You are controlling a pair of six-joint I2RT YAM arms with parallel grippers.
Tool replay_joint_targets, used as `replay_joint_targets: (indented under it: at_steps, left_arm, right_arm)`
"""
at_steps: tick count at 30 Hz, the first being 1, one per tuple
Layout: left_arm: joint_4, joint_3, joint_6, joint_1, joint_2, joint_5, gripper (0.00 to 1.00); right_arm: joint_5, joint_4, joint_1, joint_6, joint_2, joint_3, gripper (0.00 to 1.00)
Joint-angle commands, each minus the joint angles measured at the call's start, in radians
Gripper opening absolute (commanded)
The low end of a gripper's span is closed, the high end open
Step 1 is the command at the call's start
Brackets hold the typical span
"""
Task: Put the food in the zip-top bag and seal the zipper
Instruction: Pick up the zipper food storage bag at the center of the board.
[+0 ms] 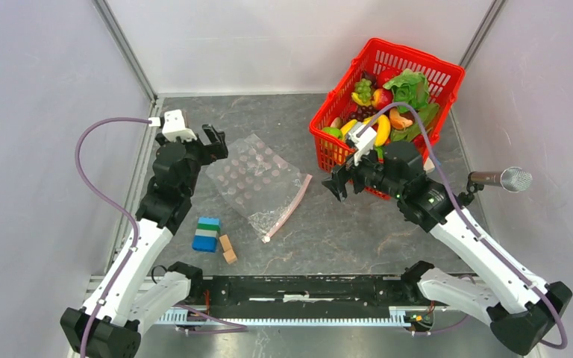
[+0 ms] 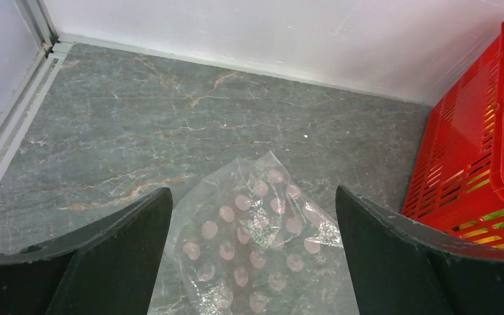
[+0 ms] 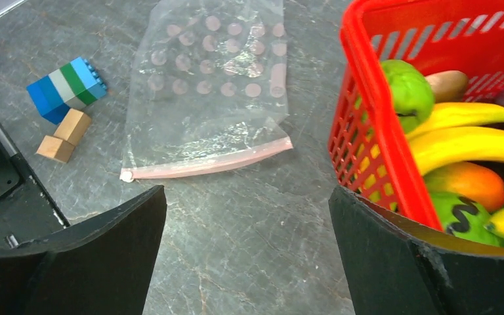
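Note:
The clear dotted zip-top bag [image 1: 257, 183] lies flat mid-table, its pink zipper [image 1: 291, 210] along the right edge. It also shows in the left wrist view [image 2: 256, 243] and in the right wrist view [image 3: 210, 85], zipper [image 3: 210, 164] nearest. The food, lettuce [image 1: 410, 88], bananas [image 3: 466, 141], green fruit [image 3: 407, 92], fills the red mesh basket [image 1: 327, 145]. My left gripper [image 1: 215, 143] is open and empty above the bag's far-left corner. My right gripper [image 1: 341, 181] is open and empty between bag and basket.
A blue-green block [image 1: 207, 234] and small wooden cubes [image 1: 227, 249] lie near the front left, also in the right wrist view [image 3: 65, 88]. A microphone [image 1: 503, 179] sticks in at the right. White walls enclose the table on three sides.

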Motion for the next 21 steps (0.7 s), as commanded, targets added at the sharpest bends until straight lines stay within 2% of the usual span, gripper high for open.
replay_joint_targets:
  at_steps: [1, 3, 5, 10, 15, 17, 21]
  left_arm:
    - [0.006, 0.031, -0.078, 0.004, -0.006, 0.077, 1.00]
    - [-0.040, 0.022, -0.115, 0.005, -0.028, 0.215, 1.00]
    - [-0.008, -0.012, -0.120, 0.004, -0.062, 0.331, 1.00]
    - [0.204, -0.135, -0.169, 0.004, -0.113, 0.578, 1.00]
    - [0.107, -0.088, -0.105, -0.005, -0.012, 0.769, 1.00]
    - [0.063, -0.100, -0.062, -0.060, 0.016, 0.755, 0.99]
    - [-0.068, -0.054, 0.037, -0.282, 0.103, 0.532, 0.97]
  right_arm:
    - [0.113, 0.042, 0.091, -0.010, 0.021, 0.036, 0.98]
    - [0.113, 0.078, 0.132, 0.009, 0.016, 0.013, 0.98]
    - [0.108, 0.105, 0.180, 0.024, 0.010, -0.016, 0.98]
    - [0.107, 0.196, 0.285, 0.068, -0.037, -0.140, 0.98]
    - [0.139, 0.225, 0.335, 0.119, -0.083, -0.207, 0.98]
    - [0.183, 0.211, 0.339, 0.142, -0.113, -0.222, 0.98]
    - [0.326, 0.223, 0.339, 0.187, -0.204, -0.271, 0.97]
